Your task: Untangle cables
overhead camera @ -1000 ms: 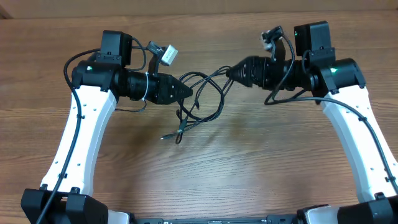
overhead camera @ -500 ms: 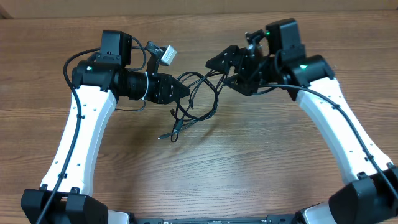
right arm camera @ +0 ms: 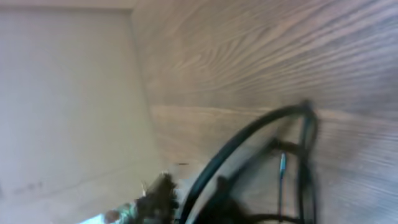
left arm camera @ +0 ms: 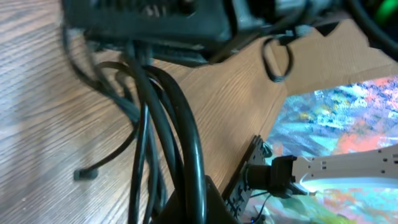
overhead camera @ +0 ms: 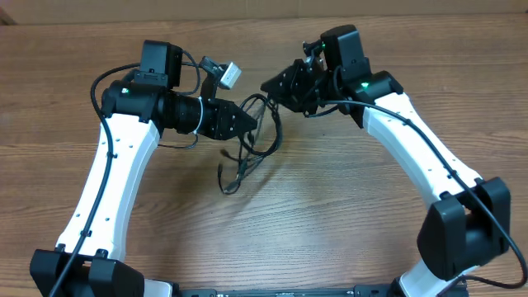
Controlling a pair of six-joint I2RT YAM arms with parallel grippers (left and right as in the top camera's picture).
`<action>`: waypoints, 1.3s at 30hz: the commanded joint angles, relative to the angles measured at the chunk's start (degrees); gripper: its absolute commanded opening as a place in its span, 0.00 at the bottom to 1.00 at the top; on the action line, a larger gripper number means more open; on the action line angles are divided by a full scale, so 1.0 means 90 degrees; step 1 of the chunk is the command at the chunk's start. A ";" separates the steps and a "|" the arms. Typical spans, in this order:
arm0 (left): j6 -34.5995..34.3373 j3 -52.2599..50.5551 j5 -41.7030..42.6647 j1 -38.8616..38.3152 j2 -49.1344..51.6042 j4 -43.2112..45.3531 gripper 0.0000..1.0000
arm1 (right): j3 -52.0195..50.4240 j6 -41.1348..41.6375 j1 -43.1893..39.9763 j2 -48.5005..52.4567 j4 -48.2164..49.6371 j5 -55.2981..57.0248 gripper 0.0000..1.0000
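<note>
Left gripper [overhead camera: 247, 122] had its fingers clamped together at the cables [overhead camera: 262, 132]; the left wrist view showed several black strands running close by its jaws as one thick bundle. Right gripper [overhead camera: 271, 85] sat just beside it, nose at the top loop of the same bundle. The right wrist view was too blurred, so I couldn't tell whether its fingers were apart or had pinched a strand. The cables hung between the two gripper tips at the far-middle of the table [overhead camera: 346, 223]. Loops hung in the air above the wood and the loose plug ends [overhead camera: 227, 188] trailed toward the near side, under the left arm. Main risk as I read it: the left was holding one thin cord at most, so any pull from the right could cinch the knot instead of opening it. Second: if the right caught two strands, or the same one the left held, spreading the arms would just load the cord and the plugs, or it would slip out. Third: if the right closed on nothing, a pull-away would do nothing. The tips were also very close, so a small misalignment could knock the fingers together. The slack loops could also snag on the arms' own wiring.
</note>
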 commanded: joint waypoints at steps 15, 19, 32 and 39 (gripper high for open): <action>-0.2973 0.0027 -0.5955 -0.0034 -0.0041 -0.0367 0.04 | 0.0129 -0.0937 -0.2373 -0.1438 0.0294 -0.3099 0.04; -0.2973 0.0027 -0.5974 -0.0034 -0.0041 -0.0364 0.04 | 0.0117 -0.1409 -0.3531 -0.1452 -0.0680 -0.2710 0.04; -0.1409 0.0027 -0.3750 -0.0041 -0.0044 0.0367 0.04 | 0.0117 -0.3444 -0.3298 -0.1452 -0.3429 -0.0024 0.37; -0.1035 0.0027 -0.1729 -0.0029 -0.0044 0.1188 0.04 | 0.0114 -0.3281 -0.1875 -0.1450 -0.3322 -0.0027 0.85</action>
